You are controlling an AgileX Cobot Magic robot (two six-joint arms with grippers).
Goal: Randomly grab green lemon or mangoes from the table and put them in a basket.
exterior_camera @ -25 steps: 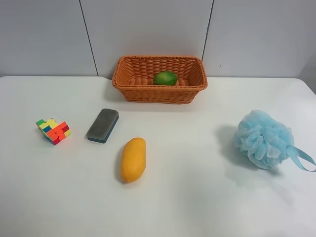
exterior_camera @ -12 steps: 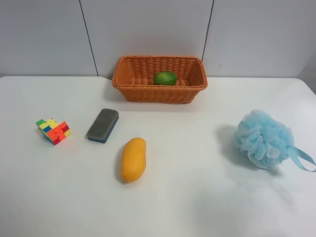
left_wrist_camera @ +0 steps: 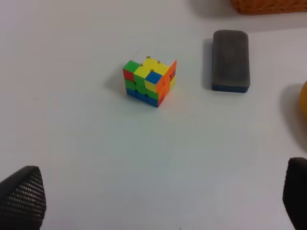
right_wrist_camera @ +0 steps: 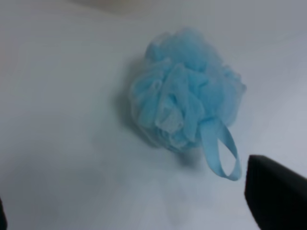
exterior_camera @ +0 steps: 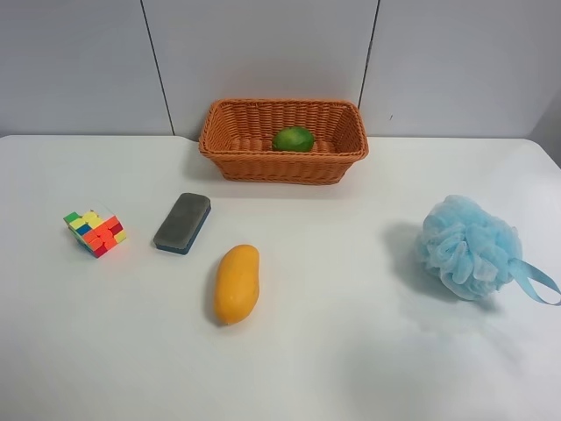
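The green lemon (exterior_camera: 293,139) lies inside the orange-brown wicker basket (exterior_camera: 230,154) at the back of the white table (exterior_camera: 333,351). The yellow-orange mango (exterior_camera: 237,283) lies on the table in front of the basket; a sliver of it shows at the edge of the left wrist view (left_wrist_camera: 303,98). Neither arm shows in the exterior high view. My left gripper (left_wrist_camera: 158,201) is open and empty above the table, near the cube. My right gripper (right_wrist_camera: 139,206) is open and empty, above the blue bath pouf.
A multicoloured puzzle cube (exterior_camera: 95,232) and a grey board eraser (exterior_camera: 182,223) lie left of the mango; both show in the left wrist view, cube (left_wrist_camera: 149,82), eraser (left_wrist_camera: 230,60). A blue mesh bath pouf (exterior_camera: 469,247) with a ribbon loop sits at the right (right_wrist_camera: 187,96).
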